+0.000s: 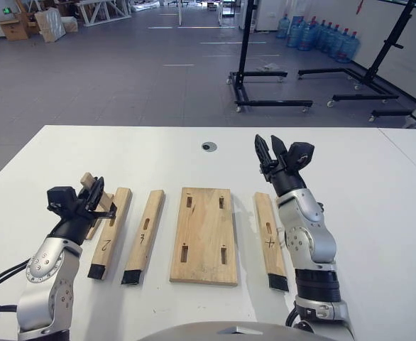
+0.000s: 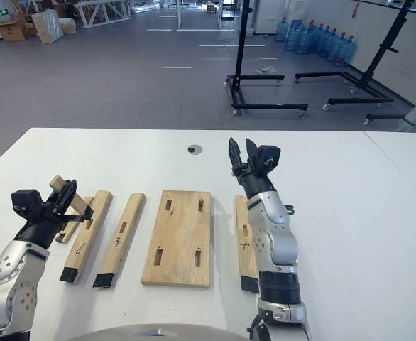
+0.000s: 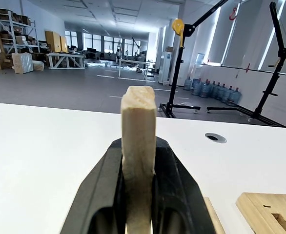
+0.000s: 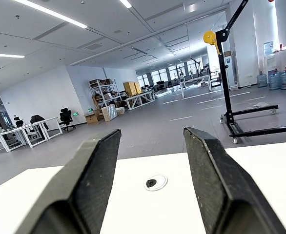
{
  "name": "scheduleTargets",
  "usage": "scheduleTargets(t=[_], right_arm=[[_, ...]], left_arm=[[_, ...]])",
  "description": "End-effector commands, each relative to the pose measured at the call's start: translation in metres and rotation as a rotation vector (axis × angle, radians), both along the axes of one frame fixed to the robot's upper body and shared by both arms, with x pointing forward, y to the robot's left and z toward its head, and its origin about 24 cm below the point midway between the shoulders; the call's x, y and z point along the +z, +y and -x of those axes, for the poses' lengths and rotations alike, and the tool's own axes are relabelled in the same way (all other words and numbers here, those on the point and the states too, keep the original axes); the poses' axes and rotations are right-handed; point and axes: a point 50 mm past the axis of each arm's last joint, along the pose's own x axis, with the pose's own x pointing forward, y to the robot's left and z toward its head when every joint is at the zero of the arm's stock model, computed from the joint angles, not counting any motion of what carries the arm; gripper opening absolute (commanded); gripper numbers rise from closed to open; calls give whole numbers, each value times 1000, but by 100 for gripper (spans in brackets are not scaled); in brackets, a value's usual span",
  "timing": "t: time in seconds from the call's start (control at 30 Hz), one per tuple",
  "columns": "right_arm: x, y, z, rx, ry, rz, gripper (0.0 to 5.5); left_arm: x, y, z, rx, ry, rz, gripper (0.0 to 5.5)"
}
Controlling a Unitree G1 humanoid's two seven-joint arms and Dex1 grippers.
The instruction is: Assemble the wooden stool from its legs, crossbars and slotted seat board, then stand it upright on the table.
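Observation:
The slotted seat board [image 1: 203, 234] lies flat in the middle of the white table [image 1: 378, 213]. Two legs [image 1: 108, 231] [image 1: 144, 234] lie left of it and one leg [image 1: 270, 238] lies right of it. My left gripper [image 1: 94, 195] hovers at the far left, shut on a short wooden crossbar [image 3: 139, 136] that sticks out past its fingers. Another crossbar [image 2: 69, 231] lies on the table under that gripper, beside the leg marked 2. My right gripper [image 1: 270, 149] stands open above the far end of the right leg, holding nothing, fingers [image 4: 84, 185] partly spread.
A round cable hole [image 1: 209, 146] sits in the table beyond the seat board. Bare table stretches to the right and far side. Black wheeled stands [image 1: 265, 78] and water bottles [image 1: 321, 32] stand on the floor behind the table.

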Motion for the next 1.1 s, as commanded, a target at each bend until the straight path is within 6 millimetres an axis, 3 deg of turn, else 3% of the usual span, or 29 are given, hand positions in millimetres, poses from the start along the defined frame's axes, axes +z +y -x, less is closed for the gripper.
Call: scheduleTargets(t=[0.03,0.23,0.67,1.1], right_arm=[[-1,-2,0,-15,5,7,236],[1,-1,-2,-12,3,12,236],[1,-1,-2,-8,7,13,236],[1,2,-2,4,10,10,236]], left_arm=[[-4,0,5,10,18,-15,39],[-20,-5,9,22,67,-12,39],[-12,-2,6,34,35,-15,39],[-24,-2,8,69,95,-69,39]])
